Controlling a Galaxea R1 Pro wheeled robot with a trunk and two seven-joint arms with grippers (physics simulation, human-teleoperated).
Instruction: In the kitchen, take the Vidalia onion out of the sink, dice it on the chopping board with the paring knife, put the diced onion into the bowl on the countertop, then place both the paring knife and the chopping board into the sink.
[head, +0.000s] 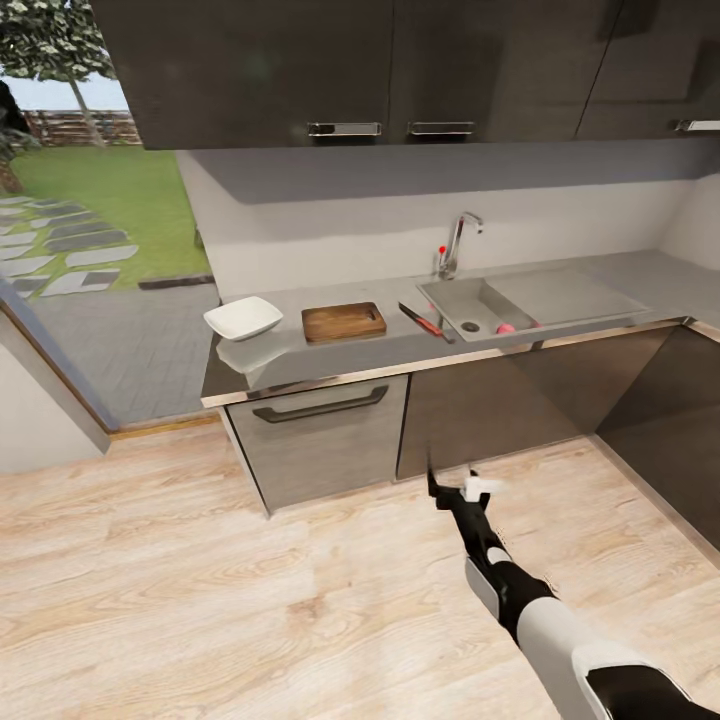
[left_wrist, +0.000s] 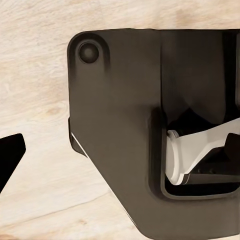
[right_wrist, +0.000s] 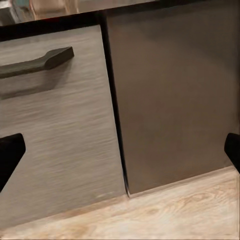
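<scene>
Your right gripper (head: 452, 490) hangs over the wood floor (head: 200, 600) short of the cabinets (head: 320, 440), its jaws spread wide on nothing. Your left gripper's fingertip (left_wrist: 10, 155) shows at the frame edge; you cannot tell how its jaws stand. On the countertop (head: 390, 350), the bowl (head: 243, 318) overhangs the left end, the chopping board (head: 344, 322) lies beside it, and the paring knife (head: 424, 320) rests at the sink's (head: 560, 300) left rim. The Vidalia onion (head: 506, 328) sits in the basin near its front wall.
</scene>
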